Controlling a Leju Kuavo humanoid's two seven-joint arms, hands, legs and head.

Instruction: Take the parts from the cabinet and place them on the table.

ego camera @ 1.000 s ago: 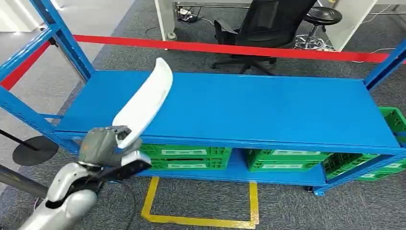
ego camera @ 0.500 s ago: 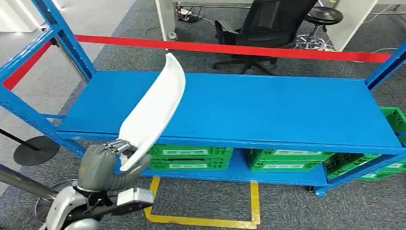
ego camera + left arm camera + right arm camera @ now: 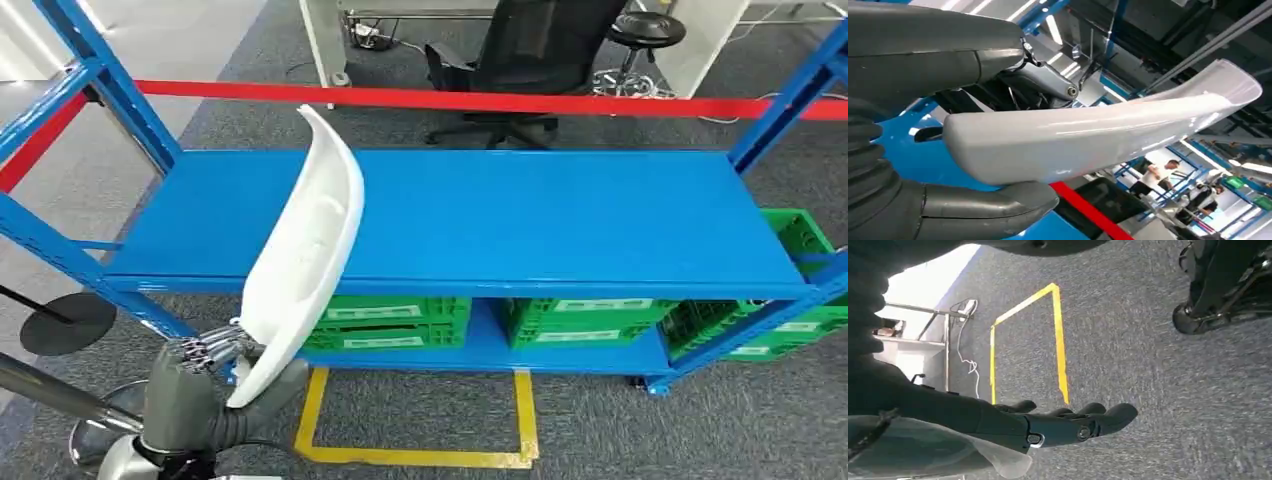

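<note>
The left hand (image 3: pixel 205 385) has dropped lower, and the part (image 3: pixel 300 250) now stands steeper — gripped at its lower end, rising above the hand. Right hand (image 3: pixel 1058 425) hangs open — empty.

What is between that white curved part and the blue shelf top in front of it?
Nothing visible. The left hand holds the white part by its lower end, tilted up over the front edge of the blue shelf top, which looks bare.

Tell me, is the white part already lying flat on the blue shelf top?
No, the left hand holds the white part by its lower end, tilted upward in front of the blue shelf top.
</note>
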